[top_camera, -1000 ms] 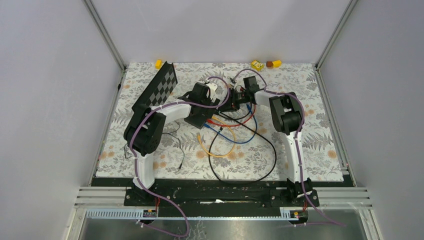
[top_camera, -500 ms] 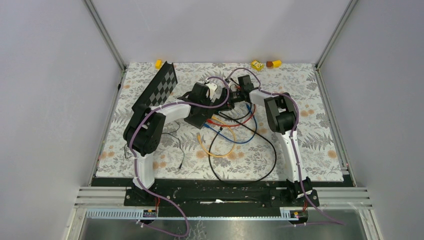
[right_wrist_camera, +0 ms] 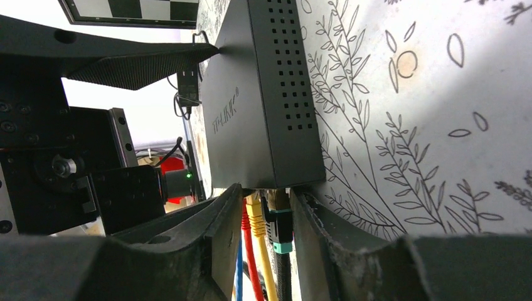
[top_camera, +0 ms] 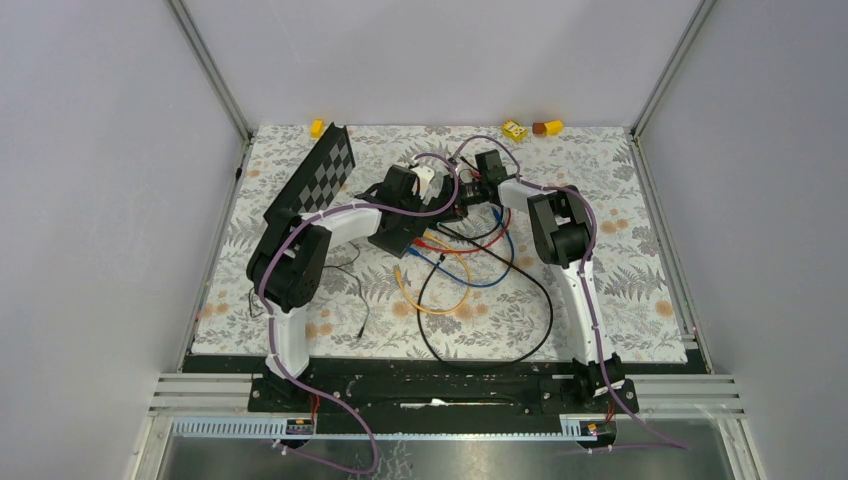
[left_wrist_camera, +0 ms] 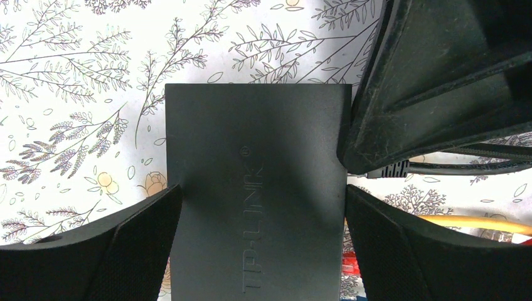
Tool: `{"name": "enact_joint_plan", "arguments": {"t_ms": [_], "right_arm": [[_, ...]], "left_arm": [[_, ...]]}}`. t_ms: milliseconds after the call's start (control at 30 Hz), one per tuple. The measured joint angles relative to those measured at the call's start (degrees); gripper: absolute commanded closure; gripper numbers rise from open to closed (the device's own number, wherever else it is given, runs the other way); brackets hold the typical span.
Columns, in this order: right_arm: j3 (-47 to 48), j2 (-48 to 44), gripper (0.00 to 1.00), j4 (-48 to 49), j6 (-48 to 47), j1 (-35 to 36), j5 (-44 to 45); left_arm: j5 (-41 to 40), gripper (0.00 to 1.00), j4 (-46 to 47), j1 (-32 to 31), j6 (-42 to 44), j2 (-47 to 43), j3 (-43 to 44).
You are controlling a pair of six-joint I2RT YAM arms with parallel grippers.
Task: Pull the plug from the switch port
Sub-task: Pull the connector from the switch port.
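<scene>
My right gripper (right_wrist_camera: pixel 266 207) has just slid in toward the switch (left_wrist_camera: pixel 251 125), mid-table nearer the far edge. Its jaws stand slightly open astride the teal-collared plug (right_wrist_camera: pixel 278 227), not pinching yet. The left gripper (left_wrist_camera: pixel 263 188) straddles the switch, jaws wide open. Closing and pulling look next

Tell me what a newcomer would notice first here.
The switch fills the middle of the left wrist view, lying flat on the leaf-print mat with the left gripper straddling it. In the right wrist view the right gripper brackets a black plug with a teal collar, seated in the switch's port row. From above, a tangle of coloured cables spills toward the arms.
</scene>
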Motion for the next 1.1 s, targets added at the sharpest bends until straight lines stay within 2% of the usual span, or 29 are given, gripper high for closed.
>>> {"name": "enact_joint_plan", "arguments": {"t_ms": [300, 467, 767, 1100], "right_arm": [[0.79, 0.7, 0.58, -0.31, -2.32, -0.17, -2.4], [1.18, 0.9, 0.64, -1.22, -4.37, -0.46, -2.93], [1.49, 1.42, 0.67, -1.77, -4.13, -0.7, -2.93], [2.99, 1.57, 0.89, -6.14, -2.82, -0.66, 0.02]], "left_arm": [[0.0, 0.03, 0.02, 0.0, 0.0, 0.0, 0.0], [0.0, 0.03, 0.02, 0.04, 0.0, -0.02, 0.0], [0.0, 0.02, 0.0, 0.07, 0.0, -0.04, 0.0], [-0.04, 0.03, 0.17, 0.13, 0.04, -0.04, -0.11]]}}
